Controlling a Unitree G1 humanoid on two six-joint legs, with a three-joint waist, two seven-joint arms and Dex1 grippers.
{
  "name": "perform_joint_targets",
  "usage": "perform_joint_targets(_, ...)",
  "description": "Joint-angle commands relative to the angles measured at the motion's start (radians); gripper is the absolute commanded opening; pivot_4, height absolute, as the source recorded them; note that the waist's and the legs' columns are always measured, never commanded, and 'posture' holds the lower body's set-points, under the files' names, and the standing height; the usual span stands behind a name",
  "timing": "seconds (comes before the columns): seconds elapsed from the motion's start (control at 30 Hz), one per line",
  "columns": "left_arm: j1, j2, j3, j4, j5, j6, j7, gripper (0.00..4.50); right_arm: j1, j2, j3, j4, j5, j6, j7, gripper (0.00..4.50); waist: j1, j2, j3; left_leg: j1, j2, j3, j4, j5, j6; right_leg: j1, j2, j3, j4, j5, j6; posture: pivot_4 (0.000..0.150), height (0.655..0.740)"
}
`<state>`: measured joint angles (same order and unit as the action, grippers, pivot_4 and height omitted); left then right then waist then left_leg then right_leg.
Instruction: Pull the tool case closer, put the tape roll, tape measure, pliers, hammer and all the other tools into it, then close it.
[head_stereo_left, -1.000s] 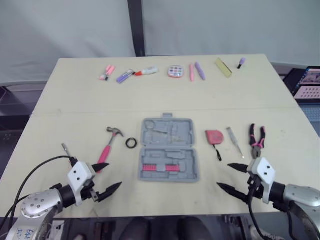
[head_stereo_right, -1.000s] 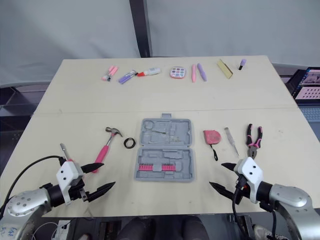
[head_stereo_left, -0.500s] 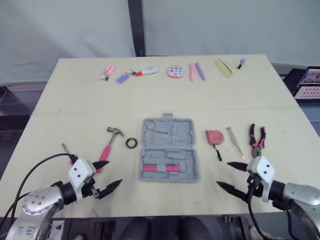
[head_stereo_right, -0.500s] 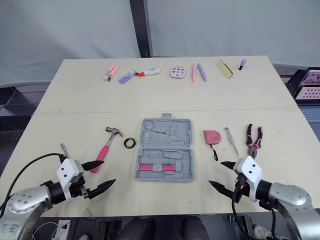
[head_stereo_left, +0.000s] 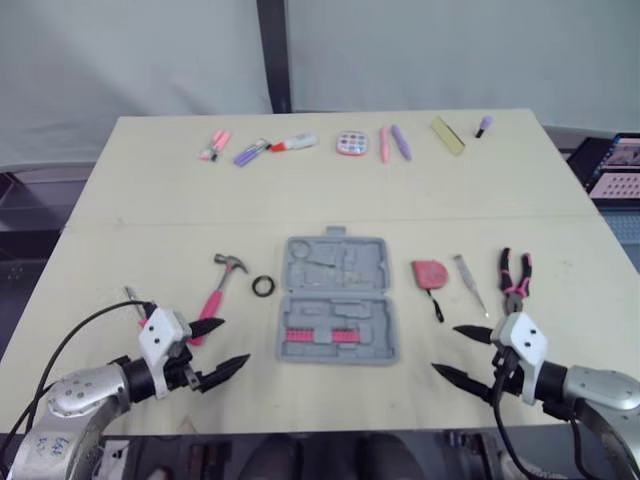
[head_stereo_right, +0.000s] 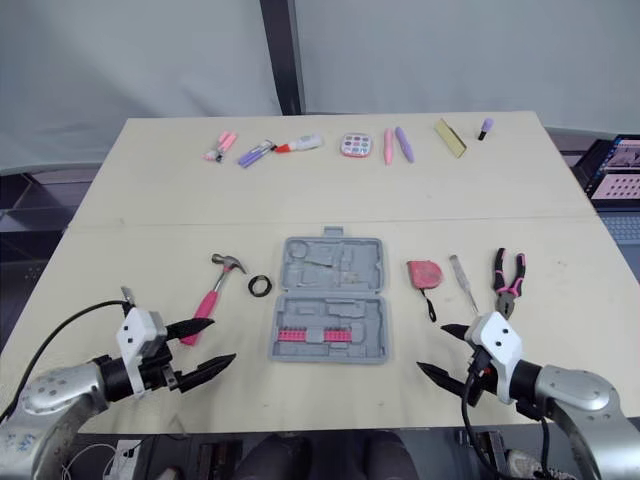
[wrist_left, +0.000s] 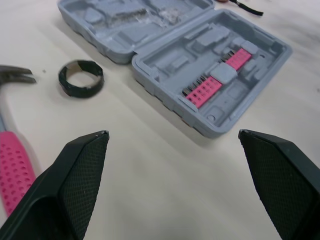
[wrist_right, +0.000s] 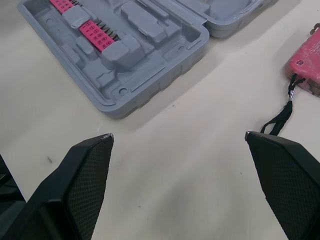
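The grey tool case (head_stereo_left: 338, 298) lies open and flat in the middle of the table, with pink bits in its near half (wrist_left: 210, 85). Left of it lie the black tape roll (head_stereo_left: 263, 286) and the pink-handled hammer (head_stereo_left: 218, 285). To its right are the red tape measure (head_stereo_left: 429, 273), a thin screwdriver (head_stereo_left: 469, 283) and the pink-handled pliers (head_stereo_left: 514, 272). My left gripper (head_stereo_left: 228, 343) hovers open near the table's front edge, just beyond the hammer's handle end. My right gripper (head_stereo_left: 446, 349) is open too, in front of the tape measure (wrist_right: 307, 62). Neither holds anything.
A small metal tool (head_stereo_left: 131, 295) lies by my left wrist. Along the far edge sits a row of small items: pink and purple markers (head_stereo_left: 240, 150), a round pink case (head_stereo_left: 350, 143), pens (head_stereo_left: 392, 142) and a yellow block (head_stereo_left: 446, 134). A laptop (head_stereo_left: 615, 165) stands off the table's right side.
My left gripper has edged forward and to the right, closer to the hammer handle and the case. The right gripper has barely moved. Both stay open.
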<state>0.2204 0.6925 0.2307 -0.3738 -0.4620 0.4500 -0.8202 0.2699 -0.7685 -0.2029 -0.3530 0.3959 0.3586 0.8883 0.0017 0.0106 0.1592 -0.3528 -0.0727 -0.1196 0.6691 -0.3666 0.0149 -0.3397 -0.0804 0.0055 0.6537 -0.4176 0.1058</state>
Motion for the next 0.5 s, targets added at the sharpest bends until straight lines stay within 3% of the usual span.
perform_joint_targets(0.03,-0.041,0.009,0.014,0.000,-0.049,0.081,0.013,4.24,-0.017,0.003,-0.015,-0.017,0.016,0.028,-0.015,4.50,-0.001,0.000,0.000,0.000,0.000,0.000,0.000,0.000,0.000,0.000,0.000,0.000,0.000,0.000,0.000,0.150,0.7400)
perform_joint_targets(0.13,-0.084,0.008,0.012,0.002,-0.073,0.127,0.016,3.22,-0.061,0.008,-0.012,0.014,0.028,0.052,-0.014,3.58,-0.003,0.000,0.000,0.000,0.000,0.000,0.000,0.000,0.000,-0.001,0.000,0.000,0.001,0.000,0.000,0.150,0.7400)
perform_joint_targets(0.23,-0.106,0.004,-0.002,-0.001,-0.075,0.145,0.016,1.69,-0.094,0.009,-0.005,0.028,0.023,0.049,-0.008,2.06,-0.004,0.000,0.000,0.000,0.000,0.000,0.000,0.000,0.000,-0.001,0.001,0.000,0.001,0.000,0.000,0.150,0.7400)
perform_joint_targets(0.37,-0.144,-0.007,-0.018,0.008,-0.077,0.167,0.025,0.02,-0.131,0.007,0.010,0.039,0.014,0.051,-0.005,0.31,-0.003,0.000,0.000,0.000,0.000,0.000,0.000,0.000,0.000,-0.001,0.000,0.000,0.002,0.000,0.000,0.150,0.7400)
perform_joint_targets(0.4,-0.153,-0.006,-0.027,0.020,-0.064,0.158,0.021,0.00,-0.147,0.007,0.020,0.044,0.007,0.053,-0.007,0.02,-0.003,0.000,0.000,0.000,0.000,0.000,0.000,0.000,0.000,-0.001,0.000,0.000,0.002,0.000,0.000,0.150,0.7400)
perform_joint_targets(0.5,-0.225,0.002,-0.082,0.116,0.002,0.112,0.008,0.00,-0.218,0.009,0.071,0.072,-0.029,0.078,-0.029,0.02,-0.002,0.000,0.000,0.000,0.000,0.000,0.001,0.000,0.000,-0.001,0.000,0.000,0.002,0.000,0.000,0.150,0.7400)
